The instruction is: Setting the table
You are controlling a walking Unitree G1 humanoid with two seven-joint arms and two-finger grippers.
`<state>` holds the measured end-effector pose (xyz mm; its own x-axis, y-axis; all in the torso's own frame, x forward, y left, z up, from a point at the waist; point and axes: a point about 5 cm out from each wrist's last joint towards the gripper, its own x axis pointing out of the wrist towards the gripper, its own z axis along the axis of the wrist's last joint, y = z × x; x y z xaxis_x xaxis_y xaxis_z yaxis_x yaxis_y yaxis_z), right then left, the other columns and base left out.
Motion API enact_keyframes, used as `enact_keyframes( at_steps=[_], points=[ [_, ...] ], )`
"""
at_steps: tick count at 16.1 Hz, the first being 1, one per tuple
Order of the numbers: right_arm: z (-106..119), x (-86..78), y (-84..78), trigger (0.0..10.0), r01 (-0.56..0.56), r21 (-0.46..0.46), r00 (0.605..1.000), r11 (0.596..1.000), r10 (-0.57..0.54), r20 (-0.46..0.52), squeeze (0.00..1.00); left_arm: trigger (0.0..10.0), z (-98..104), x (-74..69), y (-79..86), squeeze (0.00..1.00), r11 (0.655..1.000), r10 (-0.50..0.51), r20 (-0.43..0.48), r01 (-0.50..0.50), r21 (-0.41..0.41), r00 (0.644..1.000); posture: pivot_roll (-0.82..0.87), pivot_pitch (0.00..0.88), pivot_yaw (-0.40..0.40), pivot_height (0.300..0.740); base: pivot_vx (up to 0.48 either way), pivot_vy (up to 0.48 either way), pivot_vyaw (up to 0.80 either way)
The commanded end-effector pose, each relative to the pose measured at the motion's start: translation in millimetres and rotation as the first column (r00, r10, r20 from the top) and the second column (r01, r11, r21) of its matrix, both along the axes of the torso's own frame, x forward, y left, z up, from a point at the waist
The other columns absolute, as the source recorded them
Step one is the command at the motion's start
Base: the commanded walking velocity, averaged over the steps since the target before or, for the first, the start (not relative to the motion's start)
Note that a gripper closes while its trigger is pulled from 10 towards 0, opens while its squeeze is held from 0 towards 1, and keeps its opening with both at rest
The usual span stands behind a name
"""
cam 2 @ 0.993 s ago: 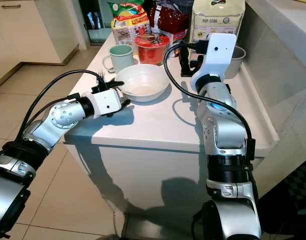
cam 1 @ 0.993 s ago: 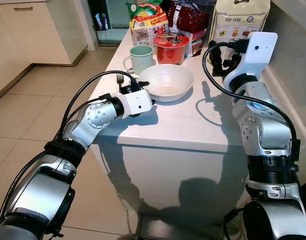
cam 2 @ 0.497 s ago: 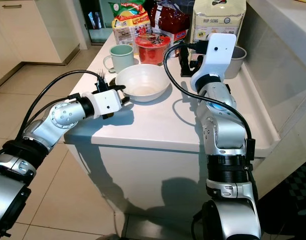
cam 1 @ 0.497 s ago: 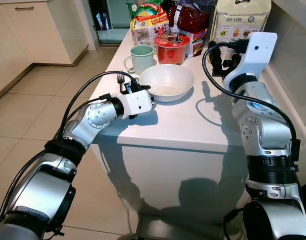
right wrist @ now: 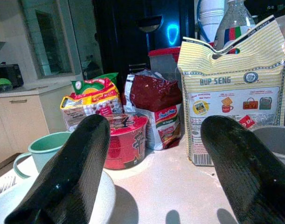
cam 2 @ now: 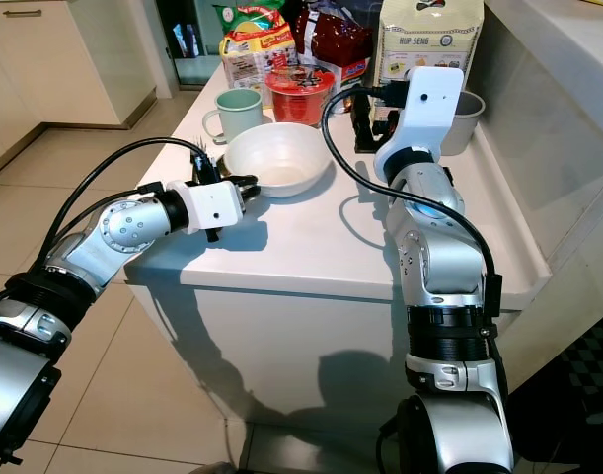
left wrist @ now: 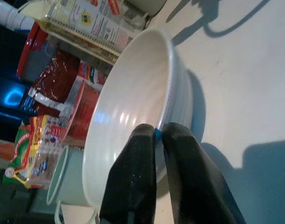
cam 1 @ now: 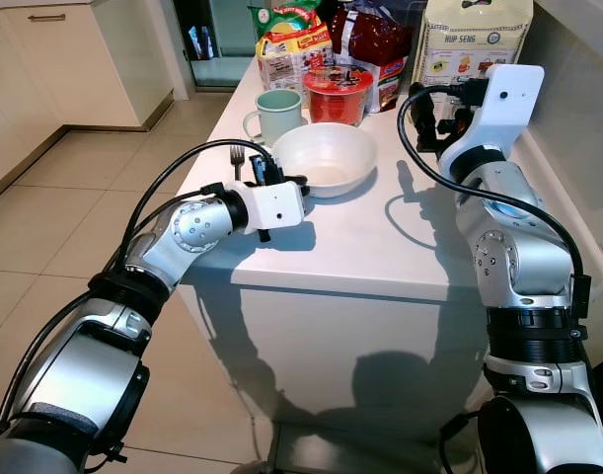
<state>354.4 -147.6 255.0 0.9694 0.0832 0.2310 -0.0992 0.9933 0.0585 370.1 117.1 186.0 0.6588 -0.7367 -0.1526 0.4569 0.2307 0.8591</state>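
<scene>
At the near left edge of the white counter (cam 1: 380, 247), the left gripper (left wrist: 154, 140) has its two black fingers (left wrist: 133, 182) pinched on the near rim of the white bowl (cam 1: 326, 158), one finger inside the rim and one outside, with almost no gap between them. The bowl sits on the counter, towards its left side, and the fingers meet it at the edge nearest the robot's left arm. A fork (cam 1: 236, 156) lies on the counter just beside the bowl, at the left edge behind the gripper. On the far side of the bowl stand a pale green mug (cam 1: 274, 116) and a red noodle cup (cam 1: 338, 96), both just beside it. The right gripper (cam 1: 431, 118) hangs raised over the right part of the counter, well apart from the bowl, its fingers (right wrist: 63, 172) spread wide and holding nothing. Beyond it, at the back of the counter, stand a cracker bag (right wrist: 233, 95), a dark red packet (right wrist: 156, 112), a yellow and green packet (right wrist: 88, 100), and a grey pot (cam 2: 466, 114) on the right.
</scene>
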Motion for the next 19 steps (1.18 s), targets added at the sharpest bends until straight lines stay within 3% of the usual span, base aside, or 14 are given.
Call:
enact_keyframes(
  at_steps=[1,9,19],
  points=[
    [2.3,-2.6,2.3,10.0,-0.005,0.005,1.000,1.000,0.005,0.009,0.00,0.0,2.6,0.0,1.6,0.00,0.999,-0.020,0.009,0.019,0.034,1.000,0.04,0.000,0.097,0.740,0.000,0.000,0.00],
    [1.4,-2.3,2.4,10.0,-0.006,0.005,1.000,1.000,0.005,0.002,0.00,0.0,8.8,-6.5,-6.5,0.00,0.992,-0.122,0.054,0.120,0.033,0.991,0.04,0.000,0.099,0.740,0.000,0.000,0.00],
    [-1.6,-1.5,3.9,10.0,-0.009,0.003,1.000,1.000,0.009,-0.007,0.00,0.0,39.9,-13.3,-19.4,0.00,0.977,-0.201,0.266,0.211,-0.009,0.943,0.04,0.000,0.095,0.740,0.000,0.000,0.00]
  ],
)
